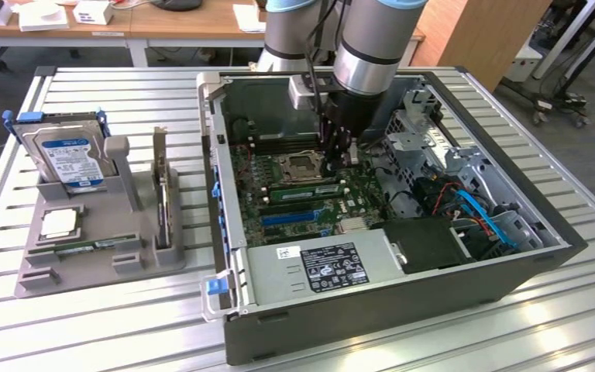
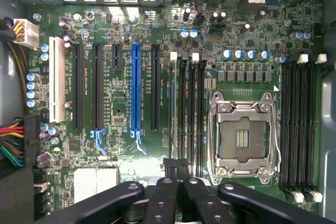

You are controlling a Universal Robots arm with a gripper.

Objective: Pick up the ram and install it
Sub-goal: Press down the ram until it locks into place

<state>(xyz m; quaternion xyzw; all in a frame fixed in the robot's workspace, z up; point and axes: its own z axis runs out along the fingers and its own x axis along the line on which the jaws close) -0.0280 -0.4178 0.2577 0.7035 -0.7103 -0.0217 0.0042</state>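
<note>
Gripper (image 1: 337, 159) low inside open PC case (image 1: 545, 256), tips just above the board, right by the CPU socket (image 1: 303, 163) on its power-supply side. Wrist view: fingers (image 2: 169, 192) pressed together, no gap seen betw. them. Nothing is nipped there.

Ram (image 1: 300, 184): green stick standing on edge in the slot row next to the socket, on the socket's side toward the blue card slots (image 1: 287, 218). One end sits just beside the gripper tips; contact not clear.

Power supply (image 1: 313, 267) w/ label, beyond the card slots from the socket.

Grey rack (image 1: 91, 263) well apart from the socket, outside the case, exterior view's left. Hard drive (image 1: 70, 159) upright in it, dark card (image 1: 160, 182) upright too.
</note>
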